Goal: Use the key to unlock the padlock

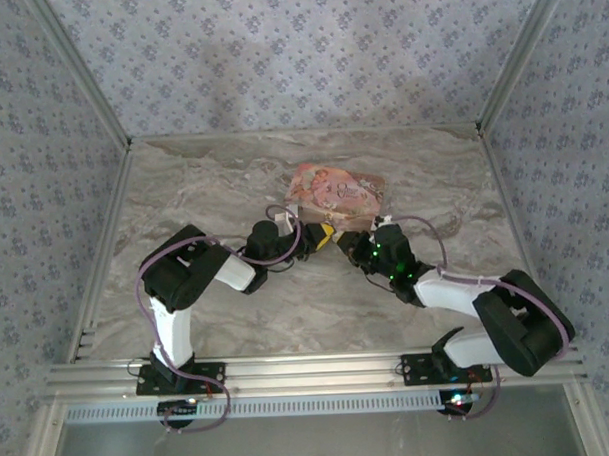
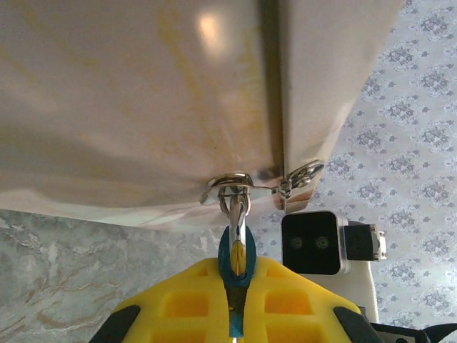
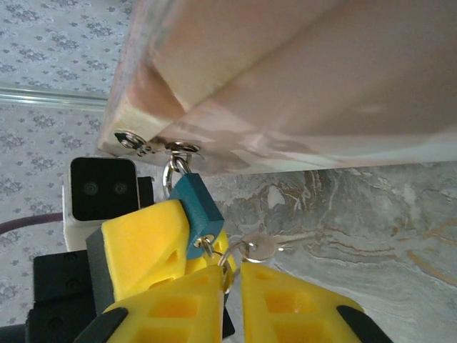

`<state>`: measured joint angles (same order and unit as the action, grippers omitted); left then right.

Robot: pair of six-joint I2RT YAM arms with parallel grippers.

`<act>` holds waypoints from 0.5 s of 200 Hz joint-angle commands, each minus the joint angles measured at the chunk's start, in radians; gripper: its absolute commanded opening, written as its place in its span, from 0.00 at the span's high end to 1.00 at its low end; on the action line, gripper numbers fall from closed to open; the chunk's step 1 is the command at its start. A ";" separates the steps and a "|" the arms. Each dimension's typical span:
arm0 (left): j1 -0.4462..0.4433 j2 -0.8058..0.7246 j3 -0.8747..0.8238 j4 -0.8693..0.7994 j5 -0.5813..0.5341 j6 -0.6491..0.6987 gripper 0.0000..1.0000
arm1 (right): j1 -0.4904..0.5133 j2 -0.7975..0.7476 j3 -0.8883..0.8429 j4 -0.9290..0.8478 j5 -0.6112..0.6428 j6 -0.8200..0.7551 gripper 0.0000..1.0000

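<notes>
The padlock [image 3: 196, 206] is a small blue block whose silver shackle [image 2: 239, 212] passes through the metal clasp of the pink box [image 1: 335, 190]. My left gripper [image 2: 240, 261] is shut on the padlock's body, seen edge-on between its yellow fingers [image 3: 143, 239]. The key [image 3: 208, 248] sticks out of the padlock's underside on a wire ring, and a second key [image 3: 261, 248] hangs beside it. My right gripper [image 3: 233, 271] is closing on the key's ring, with only a narrow slit left between its pads. Both grippers meet tip to tip just in front of the box [image 1: 335, 237].
The box's pale front faces both grippers. Marbled tabletop [image 3: 371, 236] lies below. Patterned walls and aluminium frame rails [image 1: 105, 255] enclose the table. Each wrist camera [image 2: 312, 243] faces the other at close range.
</notes>
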<state>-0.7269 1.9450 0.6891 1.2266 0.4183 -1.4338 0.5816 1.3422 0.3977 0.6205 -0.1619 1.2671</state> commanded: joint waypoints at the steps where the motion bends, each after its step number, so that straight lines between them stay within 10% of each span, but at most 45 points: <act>1: -0.014 -0.039 0.032 0.094 0.031 0.003 1.00 | 0.007 0.021 0.025 0.038 0.013 0.008 0.87; 62: -0.038 -0.038 0.036 0.102 0.048 0.000 1.00 | -0.007 0.038 0.054 0.043 0.005 0.009 1.00; 100: -0.034 -0.048 0.024 0.075 0.027 0.014 1.00 | -0.024 0.018 0.044 -0.020 -0.033 -0.005 0.84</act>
<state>-0.7280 1.9450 0.6891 1.2266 0.3885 -1.4338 0.5701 1.3716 0.4183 0.6346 -0.1761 1.2739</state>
